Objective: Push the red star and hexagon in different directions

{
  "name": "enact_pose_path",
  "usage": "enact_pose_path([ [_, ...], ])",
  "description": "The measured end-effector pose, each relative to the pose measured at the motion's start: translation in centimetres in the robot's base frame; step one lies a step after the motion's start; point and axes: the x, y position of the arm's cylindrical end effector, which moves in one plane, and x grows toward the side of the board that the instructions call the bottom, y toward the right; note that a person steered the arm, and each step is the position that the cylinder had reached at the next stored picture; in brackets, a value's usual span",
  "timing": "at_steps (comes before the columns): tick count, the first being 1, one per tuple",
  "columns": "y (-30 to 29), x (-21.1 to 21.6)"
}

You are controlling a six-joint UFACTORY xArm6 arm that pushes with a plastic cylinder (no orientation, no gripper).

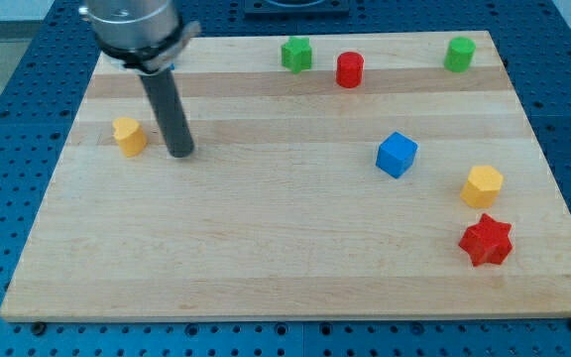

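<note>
The red star (486,241) lies near the board's lower right corner. A yellow hexagon (482,185) sits just above it, a small gap apart. My tip (180,153) rests on the board at the upper left, far from both. A small yellow block (129,136) stands just left of my tip, not touching it.
A blue cube (397,154) sits right of centre. Along the view's top edge stand a green star-like block (296,54), a red cylinder (350,69) and a green cylinder (458,54). The wooden board (266,258) ends close to the red star on the right.
</note>
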Motion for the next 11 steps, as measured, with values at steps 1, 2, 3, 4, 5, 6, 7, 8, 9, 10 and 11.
enact_pose_path([
  [1,4.7,2.9],
  [2,9.1,6.2],
  [3,14.1,8.9],
  [4,19.0,9.6],
  [5,23.4,9.7],
  [6,27.3,9.7],
  [7,31.2,9.9],
  [8,34.4,9.9],
  [9,34.7,9.8],
  [10,34.2,9.4],
  [11,32.6,8.9],
])
